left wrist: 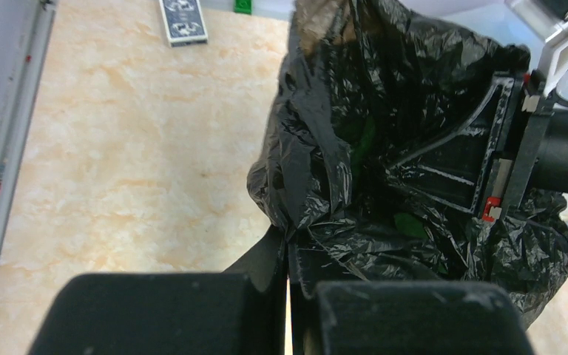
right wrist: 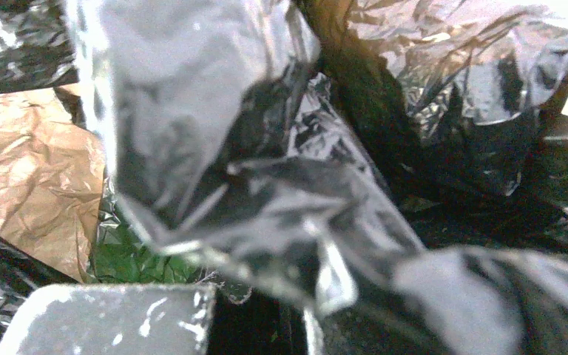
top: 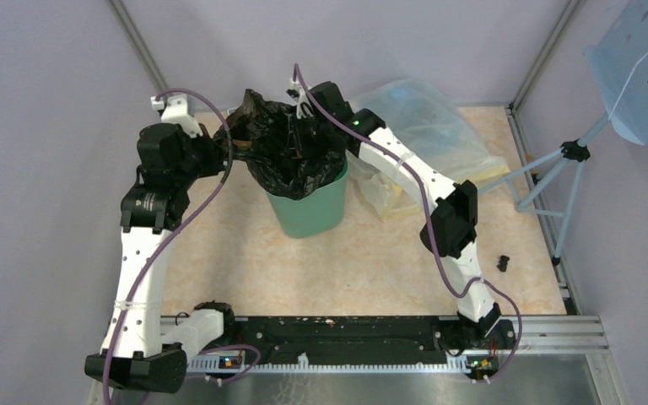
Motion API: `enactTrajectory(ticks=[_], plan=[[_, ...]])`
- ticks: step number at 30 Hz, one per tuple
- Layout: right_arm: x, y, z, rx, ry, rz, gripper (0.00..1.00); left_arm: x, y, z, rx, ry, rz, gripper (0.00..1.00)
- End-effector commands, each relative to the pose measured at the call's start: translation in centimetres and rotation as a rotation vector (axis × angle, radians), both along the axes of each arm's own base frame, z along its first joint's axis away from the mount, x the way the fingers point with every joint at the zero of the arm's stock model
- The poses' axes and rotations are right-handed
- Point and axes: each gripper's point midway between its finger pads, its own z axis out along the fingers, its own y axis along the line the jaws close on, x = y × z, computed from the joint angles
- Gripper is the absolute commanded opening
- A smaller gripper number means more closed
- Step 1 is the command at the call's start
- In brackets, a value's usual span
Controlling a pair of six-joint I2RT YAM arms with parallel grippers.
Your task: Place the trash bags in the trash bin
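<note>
**Left fingers pinching the bag's edge, right fingers buried in plastic over the bin**

The left fingers (left wrist: 266, 262) are pressing tight together at the bottom centre of the left wrist view. They are pinching a fold of the black bag (left wrist: 384, 96) with no gap showing between them. The right fingers (right wrist: 111, 318) are sitting low in the right wrist view with crumpled plastic crowding in between and around them. They are looking somewhat apart, but I cannot tell whether they are gripping a fold or only pushing against it.

In the overhead view the bag is sitting bunched over the mouth of the green bin (top: 310, 211), just above the middle of the frame. Most of it is heaping above the rim rather than lying down inside. I am judging the job as only partly done.

I am watching for a few things:
- The bin is looking light, and both arms are bearing on it through the bag. A sideways pull from the left could tip or drag it.
- The film is thin, so a push while the left pinch is holding could tear it.
- If I let go on the left too soon, that edge could flop outside the rim.
- The clear bag (top: 422, 135) is lying just beside the bin toward the upper right, and the right arm could snag it on the way out.
</note>
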Motion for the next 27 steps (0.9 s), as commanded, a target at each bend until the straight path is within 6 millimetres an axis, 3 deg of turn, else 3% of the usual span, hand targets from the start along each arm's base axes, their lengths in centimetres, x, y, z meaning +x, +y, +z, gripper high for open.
enactTrajectory(ticks=[1, 9, 13, 15, 19, 22, 27], plan=[[-0.6, 0.8, 2.3, 0.064, -0.035, 0.030, 0.00, 1.1, -1.1, 0.6, -0.040, -0.042, -0.050, 0.00], [-2.4, 2.1, -3.6, 0.051, 0.035, 0.029, 0.00, 1.3, -2.2, 0.0, -0.063, -0.050, -0.108, 0.00], [-2.3, 1.7, -4.7, 0.036, 0.042, 0.001, 0.00, 1.3, -2.7, -0.3, -0.079, -0.052, -0.134, 0.00], [-2.2, 1.5, -3.7, 0.028, 0.015, 0.000, 0.00, 1.2, -2.8, -0.2, -0.082, -0.055, -0.141, 0.00], [-1.7, 0.4, 0.9, 0.025, -0.075, -0.027, 0.00, 1.4, -2.7, 0.4, -0.075, -0.068, -0.137, 0.00], [-1.9, -1.2, 5.0, 0.023, -0.141, -0.053, 0.00, 1.5, -2.3, 1.3, -0.057, -0.079, -0.118, 0.00], [-2.8, -4.1, 8.7, 0.026, -0.194, -0.099, 0.00, 1.0, -1.4, 3.0, -0.028, -0.097, -0.078, 0.00]])
